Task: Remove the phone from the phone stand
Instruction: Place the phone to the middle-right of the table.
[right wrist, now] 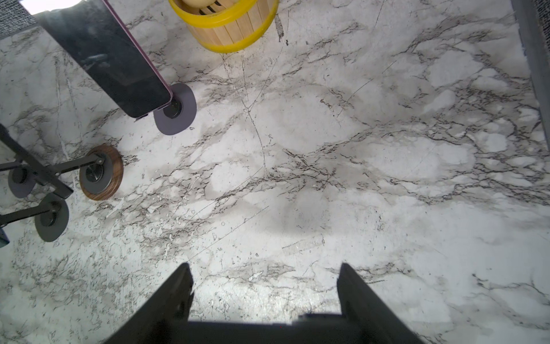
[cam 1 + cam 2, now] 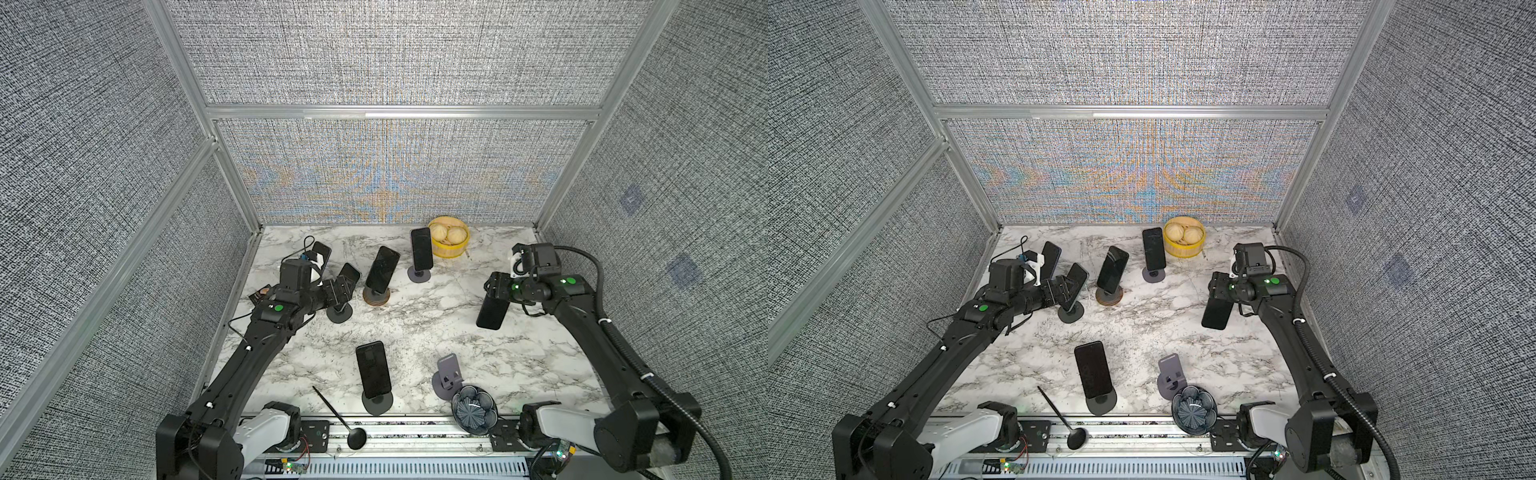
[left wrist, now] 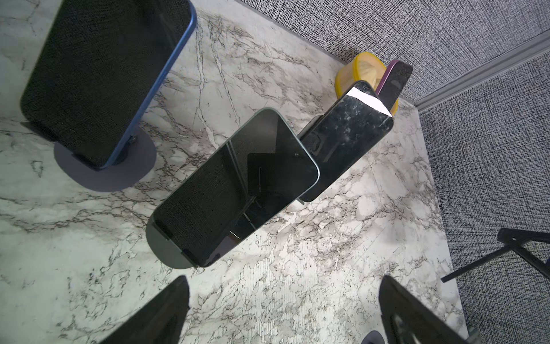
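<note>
Over the marble tabletop (image 2: 415, 324) of a grey-walled booth, reaching with the left gripper (image 3: 284, 281) spread wide and empty toward the dark phone (image 3: 235, 184) leaning on its stand (image 3: 166, 247) just ahead, long axis slanting up and away, far nearer than the right gripper (image 2: 496, 293), clamped on a second phone (image 2: 492, 313) aloft.

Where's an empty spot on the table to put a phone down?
The bare marble table middle, between the wood-based stand, the empty stand and the phone in the right gripper, is free. The back left, around the left gripper, is crowded with phones on stands.
</note>
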